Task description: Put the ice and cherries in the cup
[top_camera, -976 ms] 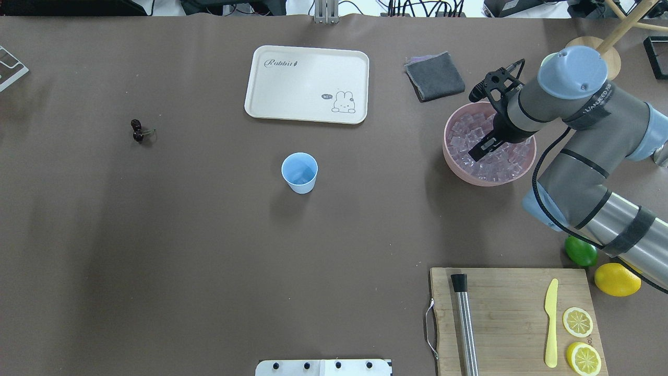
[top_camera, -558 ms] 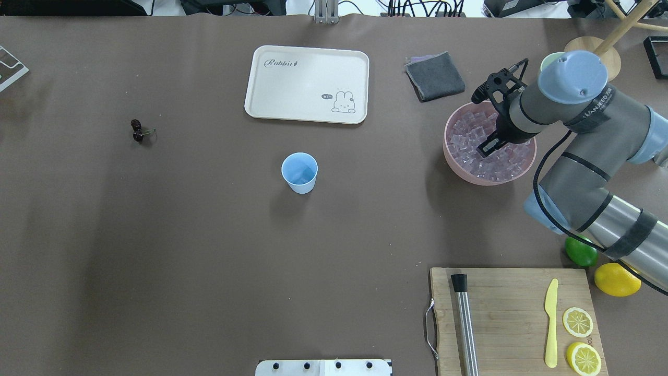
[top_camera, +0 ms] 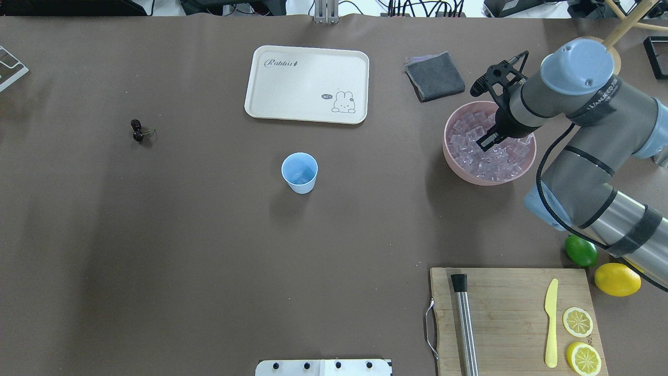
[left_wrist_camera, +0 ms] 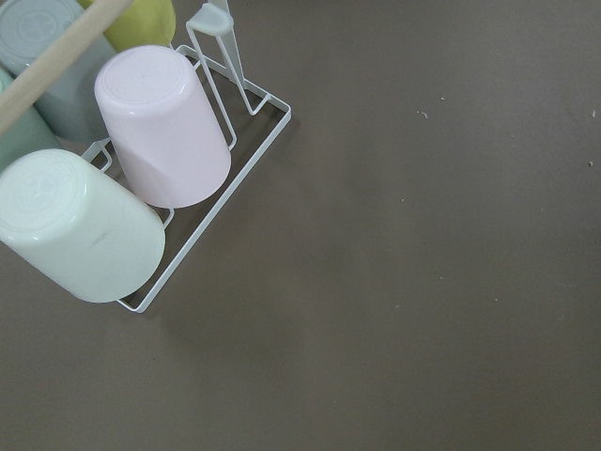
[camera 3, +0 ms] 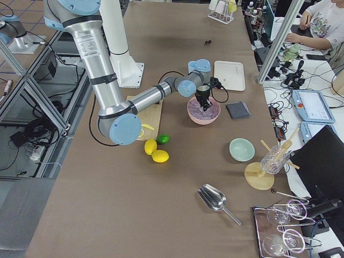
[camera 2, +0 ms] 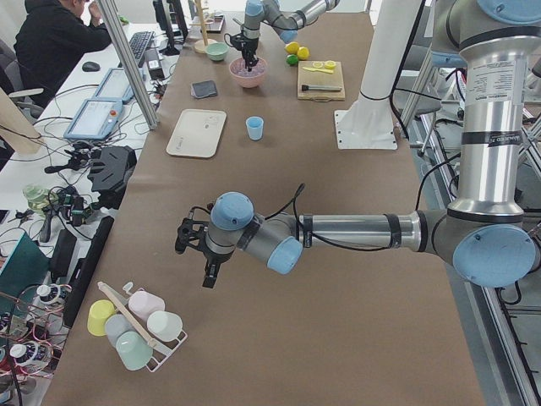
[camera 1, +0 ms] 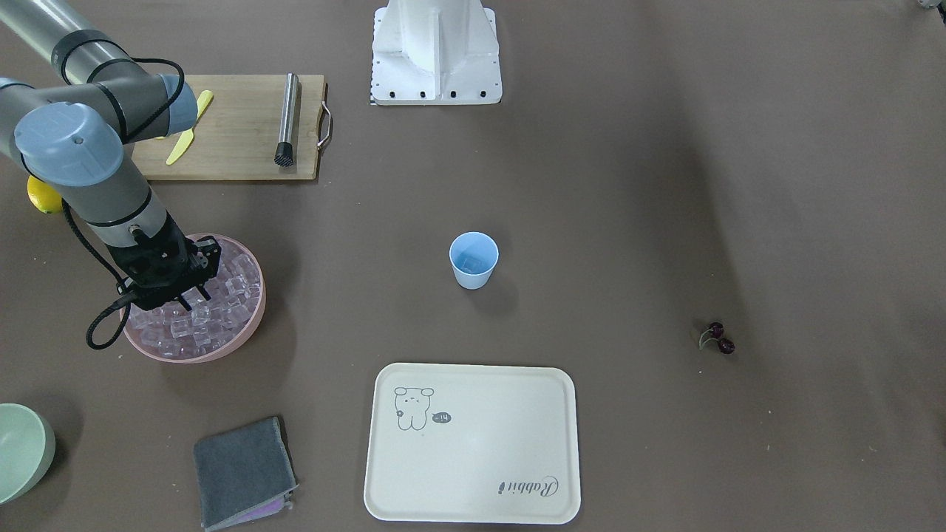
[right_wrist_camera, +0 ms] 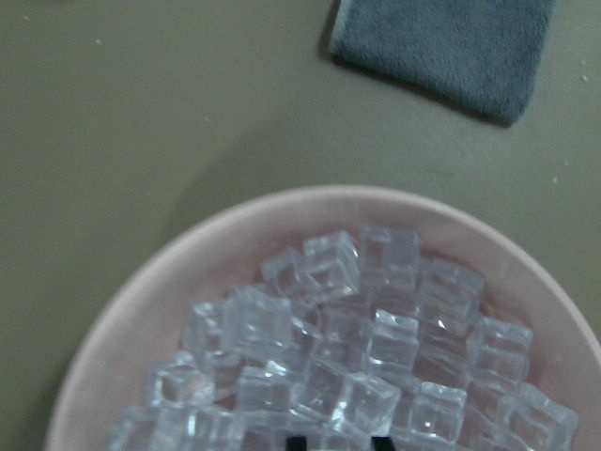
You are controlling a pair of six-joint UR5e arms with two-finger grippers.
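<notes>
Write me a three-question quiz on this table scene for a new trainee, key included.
1. True or false: the cherries already lie in the cup.
2. The right gripper is down at: A the cup, B the pink bowl of ice, C the cherries.
3. How many lemon slices lie on the cutting board?
Key: 1 false; 2 B; 3 two.

You had one blue cup [top_camera: 299, 172], two cherries [top_camera: 138, 130], one pink bowl [top_camera: 446, 149] of ice cubes [top_camera: 469, 137] too many to count, one green bowl [camera 1: 22, 451], one tray [top_camera: 306, 83], one cloth [top_camera: 435, 76], two lemon slices [top_camera: 577, 321], two lemons [camera 3: 160, 156], one lime [top_camera: 581, 251].
</notes>
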